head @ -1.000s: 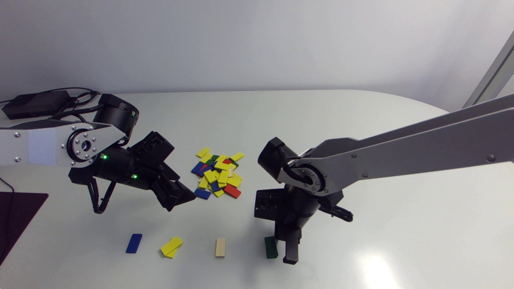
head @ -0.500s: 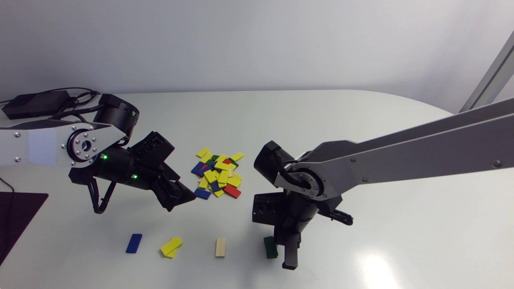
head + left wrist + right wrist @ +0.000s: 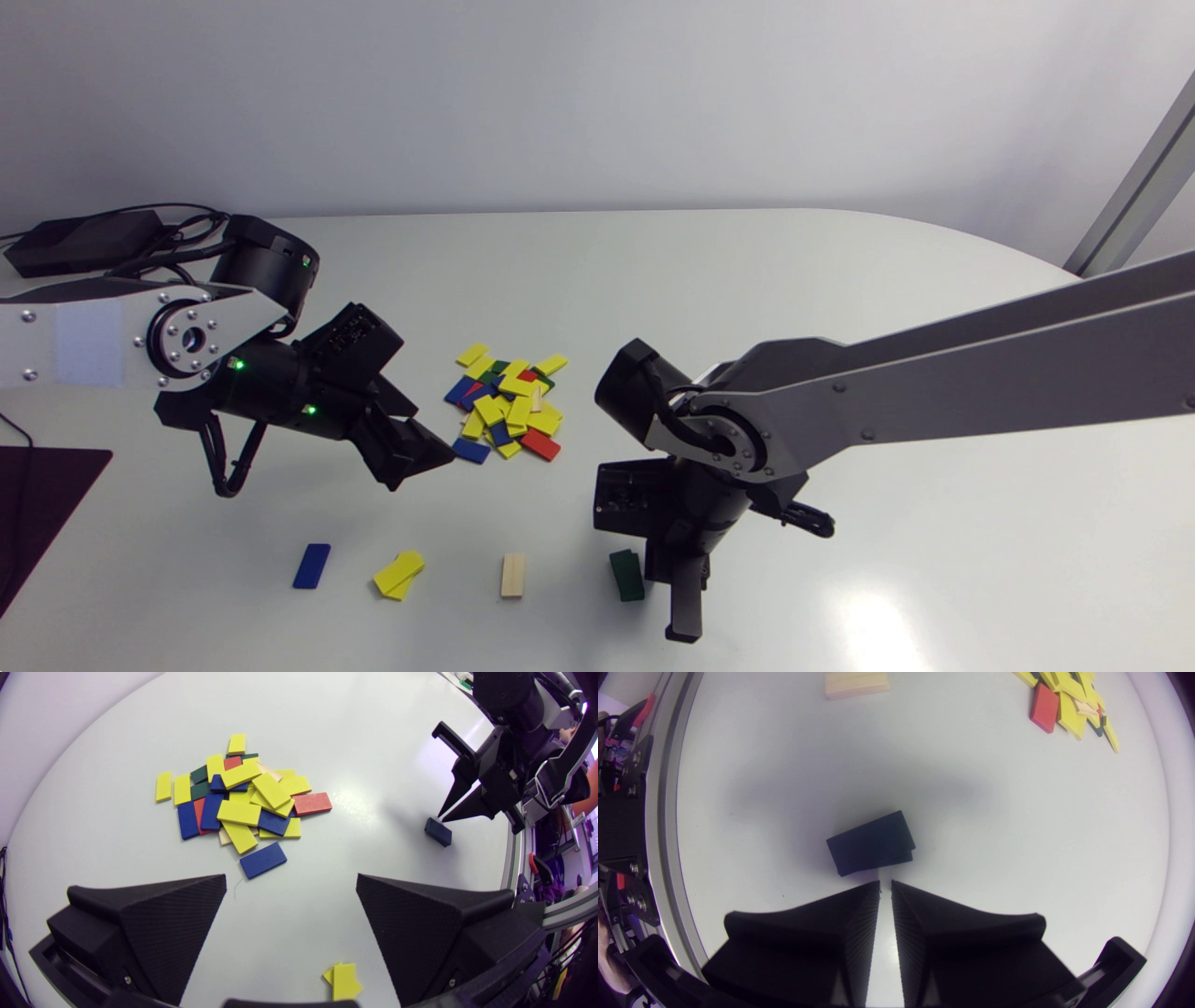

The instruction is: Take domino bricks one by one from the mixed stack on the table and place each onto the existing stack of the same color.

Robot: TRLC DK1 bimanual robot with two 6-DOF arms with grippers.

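The mixed pile of domino bricks (image 3: 509,409) (image 3: 243,798) lies mid-table, mostly yellow, with blue, red, green and wood ones. Along the front stand a blue brick (image 3: 311,566), a skewed yellow stack (image 3: 399,574) (image 3: 343,982), a wood stack (image 3: 513,575) (image 3: 857,683) and a dark green stack (image 3: 627,575) (image 3: 871,843) (image 3: 437,831). My right gripper (image 3: 684,627) (image 3: 886,885) is shut and empty, its tips just short of the green stack. My left gripper (image 3: 411,459) (image 3: 292,879) hangs open left of the pile, a blue brick (image 3: 263,859) just ahead of it.
A red brick (image 3: 541,445) (image 3: 1044,708) lies at the pile's near right edge. A dark mat (image 3: 42,495) covers the table's left edge, and a black box with cables (image 3: 84,241) sits at the back left.
My right gripper has drawn back a little toward the table's front edge, away from the green stack, staying shut. The left arm has barely shifted.
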